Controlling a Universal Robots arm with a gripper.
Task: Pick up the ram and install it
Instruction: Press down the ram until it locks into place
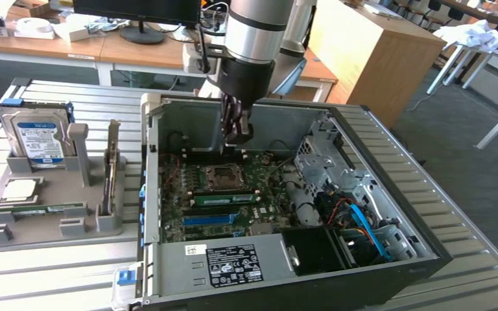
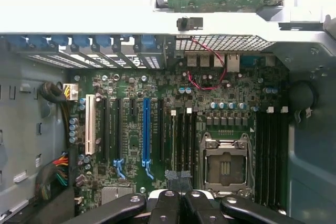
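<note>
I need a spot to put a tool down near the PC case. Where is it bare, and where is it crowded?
Bare slatted table lies in front of the grey parts holder, beside the PC case. The holder itself is crowded: hard drive, processor chip, green stick. Inside the case, the shut pincer hangs over the motherboard.

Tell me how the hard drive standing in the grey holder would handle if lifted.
The hard drive looks like a solid, metal-cased block, so it is probably heavy for its size and rigid, with no flex. It stands on edge in the grey holder, so it may tip once clear of those supports. Its glossy label face could be somewhat slippery.
</note>
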